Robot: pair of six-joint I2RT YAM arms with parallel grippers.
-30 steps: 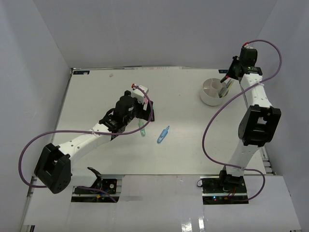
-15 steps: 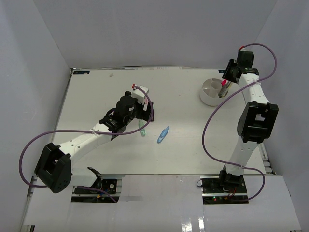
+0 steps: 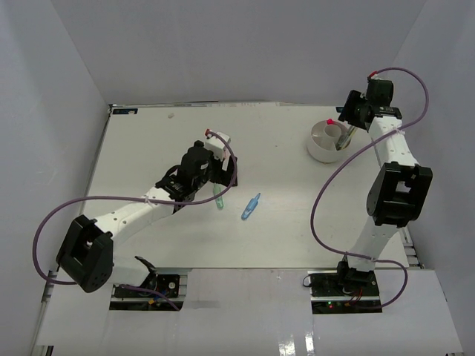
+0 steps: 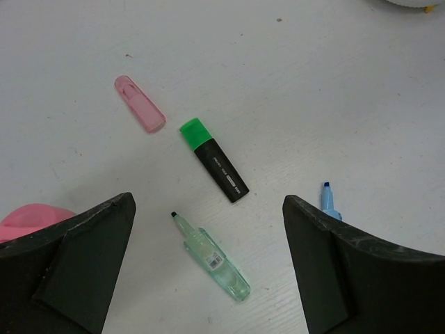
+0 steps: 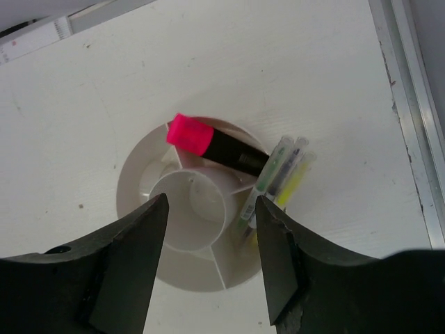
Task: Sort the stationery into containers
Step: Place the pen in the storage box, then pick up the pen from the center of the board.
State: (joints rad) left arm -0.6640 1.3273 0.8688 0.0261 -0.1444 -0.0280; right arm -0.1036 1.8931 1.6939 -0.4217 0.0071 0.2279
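Right gripper [image 5: 212, 203] hangs over the white tub [image 5: 131, 177] at the far right of the table [image 3: 148, 133], its jaws apart with nothing between them. We see a pink-capped highlighter [image 5: 222, 149] lying across the tub's far side, its cap jutting past the rim. Green and yellow pens [image 5: 278, 170] lean in the right-hand compartment. Print on the highlighter's black barrel is too small to read. Left gripper [image 4: 208, 202], spread wide and empty, hovers above a green-capped highlighter [image 4: 214, 160], whose lettering we cannot read either.
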